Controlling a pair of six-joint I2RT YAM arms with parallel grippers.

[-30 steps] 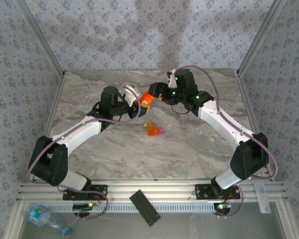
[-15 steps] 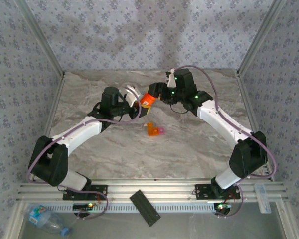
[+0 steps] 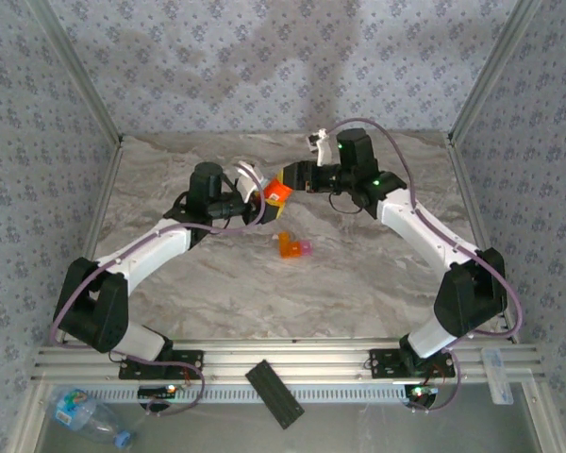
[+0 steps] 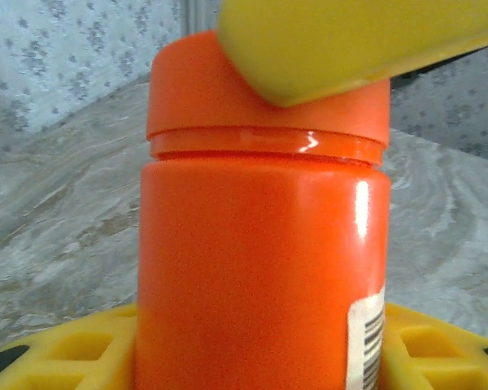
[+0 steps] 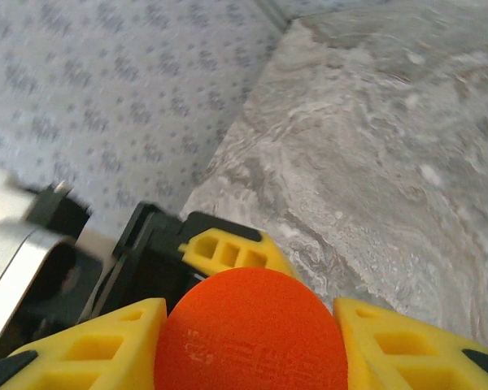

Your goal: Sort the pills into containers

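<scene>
Shifting a touch leftward from where it was a second ago, the orange pill bottle is hanging above the back middle of the marbled tabletop, caught between both arms. The left pincer is pinching its body, yellow fingers showing at either side of the base in the left wrist view. The right pincer, now sitting a little further back and right, is clamping the bottle's cap, its yellow fingers pressing in on both sides. Nearer the arms, well apart from the bottle, the small orange compartment with its pink piece is lying on the tabletop. Beyond the near edge, a black bar is resting on the frame, and a clear plastic bottle is lying at the far left.
</scene>
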